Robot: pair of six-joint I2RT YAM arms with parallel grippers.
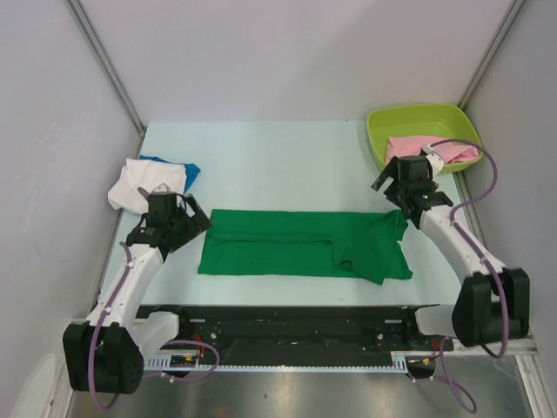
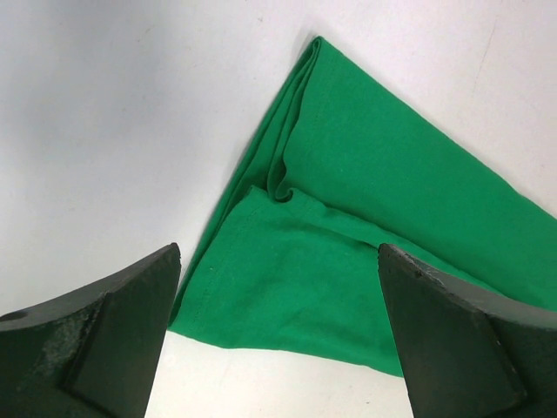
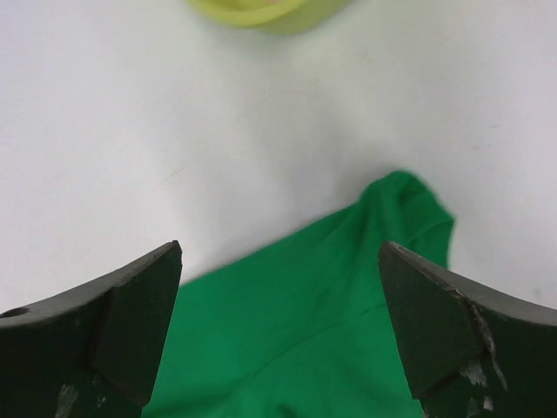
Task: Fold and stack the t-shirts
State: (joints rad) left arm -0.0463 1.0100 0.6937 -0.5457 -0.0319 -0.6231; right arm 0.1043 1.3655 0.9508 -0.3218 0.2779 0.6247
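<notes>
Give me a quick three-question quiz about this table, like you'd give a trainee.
1. True or false: the left hand and the right hand are both open and hold nothing.
2. What lies in the lime tub? A: a pink shirt. B: a black shirt. C: nothing.
3. Which colours are the two shirts piled to the left of the green t-shirt in the top view?

Key: 1 true. 2 A. 3 a white shirt and a blue shirt.
</notes>
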